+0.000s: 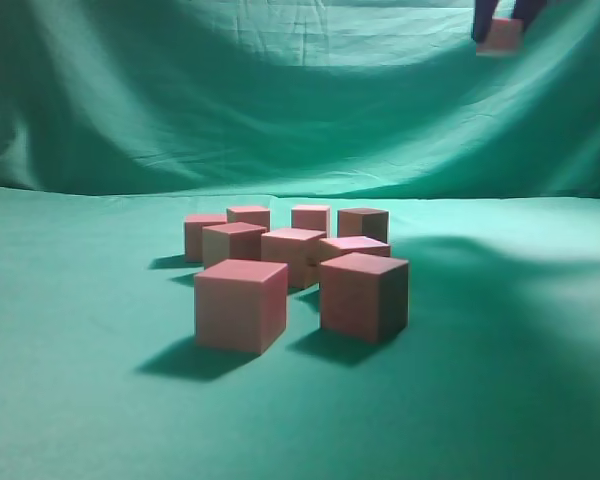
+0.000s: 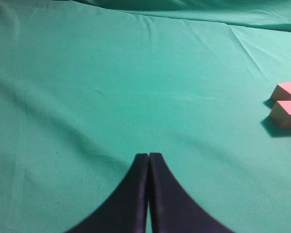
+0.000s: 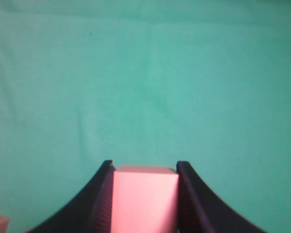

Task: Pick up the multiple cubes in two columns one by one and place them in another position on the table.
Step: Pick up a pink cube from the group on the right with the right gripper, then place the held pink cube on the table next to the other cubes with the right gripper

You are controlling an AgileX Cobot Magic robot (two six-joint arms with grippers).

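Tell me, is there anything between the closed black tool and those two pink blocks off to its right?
Nothing. In the left wrist view only bare green table cloth separates the shut left tool from the two cubes.

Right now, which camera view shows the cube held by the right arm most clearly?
The right wrist view: the held cube fills the space between the dark fingers, touching both. The exterior view shows the same cube small and blurred, high at the top right. The left wrist view does not show it.
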